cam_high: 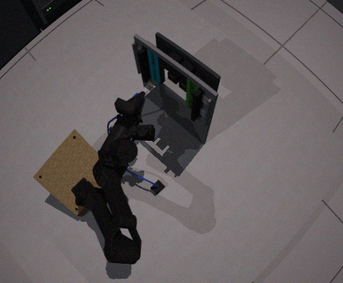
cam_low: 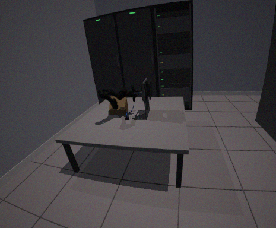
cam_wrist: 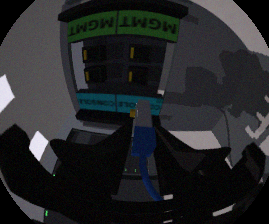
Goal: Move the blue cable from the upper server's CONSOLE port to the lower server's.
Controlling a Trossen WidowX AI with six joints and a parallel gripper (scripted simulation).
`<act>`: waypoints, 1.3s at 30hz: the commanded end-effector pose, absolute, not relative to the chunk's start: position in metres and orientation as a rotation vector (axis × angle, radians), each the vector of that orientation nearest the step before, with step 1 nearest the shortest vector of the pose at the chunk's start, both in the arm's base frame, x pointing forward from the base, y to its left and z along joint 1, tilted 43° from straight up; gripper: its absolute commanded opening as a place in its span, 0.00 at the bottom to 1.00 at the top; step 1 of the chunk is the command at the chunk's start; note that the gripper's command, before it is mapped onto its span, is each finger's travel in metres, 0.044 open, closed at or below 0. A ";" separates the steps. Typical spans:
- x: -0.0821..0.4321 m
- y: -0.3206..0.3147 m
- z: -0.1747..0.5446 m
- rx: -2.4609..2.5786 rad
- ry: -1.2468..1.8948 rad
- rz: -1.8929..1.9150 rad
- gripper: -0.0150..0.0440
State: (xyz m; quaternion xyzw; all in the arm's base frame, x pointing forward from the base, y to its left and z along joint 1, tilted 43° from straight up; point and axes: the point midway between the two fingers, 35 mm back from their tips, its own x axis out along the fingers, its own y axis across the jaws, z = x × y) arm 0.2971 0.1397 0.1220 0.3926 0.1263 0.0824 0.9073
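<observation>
The hand [cam_high: 141,112] [cam_low: 134,93] [cam_wrist: 141,124] is gripping the blue cable's plug [cam_high: 152,88] [cam_wrist: 145,131] by its body, leaving the pale nose projecting toward the server panel [cam_high: 178,66] [cam_low: 146,95] [cam_wrist: 122,60] for insertion. The plug is pointing at the panel's CONSOLE side; whether it is touching, the pictures are not settling.

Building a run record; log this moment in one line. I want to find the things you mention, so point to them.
gripper [cam_high: 144,96] [cam_wrist: 141,124]: shut on blue plug [cam_wrist: 143,141] | plug: before panel [cam_high: 175,65] [cam_wrist: 172,62] | seated: cannot tell

table [cam_low: 122,133]: pale, dark-legged | wooden block [cam_high: 65,171] [cam_low: 118,111]: on table | cabinets [cam_low: 135,50]: green lights, probably server racks
</observation>
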 end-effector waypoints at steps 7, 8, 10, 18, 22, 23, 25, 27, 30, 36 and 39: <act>0.300 0.139 0.125 0.806 0.269 0.192 0.25; 0.300 0.139 0.125 0.805 0.270 0.194 0.25; 0.301 0.139 0.126 0.805 0.273 0.199 0.25; 0.305 0.139 0.128 0.803 0.279 0.208 0.25; 0.307 0.139 0.128 0.803 0.279 0.208 0.25; 0.308 0.139 0.128 0.803 0.279 0.208 0.25; 0.309 0.139 0.128 0.803 0.279 0.208 0.25; 0.310 0.139 0.128 0.803 0.279 0.208 0.25; 0.311 0.139 0.128 0.803 0.278 0.209 0.25; 0.314 0.139 0.129 0.803 0.278 0.209 0.25; 0.315 0.138 0.130 0.803 0.278 0.209 0.25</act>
